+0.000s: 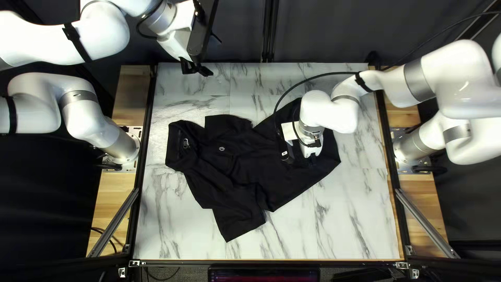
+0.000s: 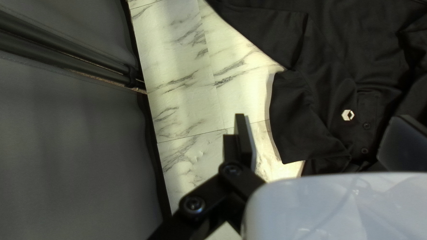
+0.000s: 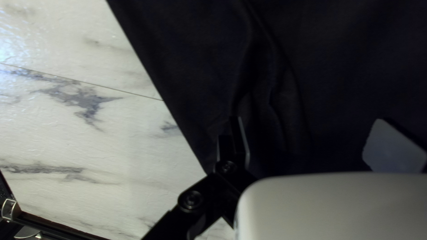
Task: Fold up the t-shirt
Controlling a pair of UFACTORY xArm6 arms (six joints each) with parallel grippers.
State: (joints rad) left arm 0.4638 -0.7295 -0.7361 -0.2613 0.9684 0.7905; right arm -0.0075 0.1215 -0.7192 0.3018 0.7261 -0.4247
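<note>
With right gripper [image 3: 308, 120] wide over the shirt [image 1: 237, 162] spread across the table [image 1: 355, 219], left gripper [image 2: 320, 118] wide, raised clear of cloth, likely preparing the first fold. Probably calls next for lowering both to pinch cloth.

The tabletop [image 1: 360, 219] is white with grey marble-like veining and thin seams. A black t-shirt [image 1: 235, 162] lies spread on it, rumpled, its collar [image 1: 182, 143] toward the left of the top left view; its far hem seems folded or bunched, though partly hidden.
</note>
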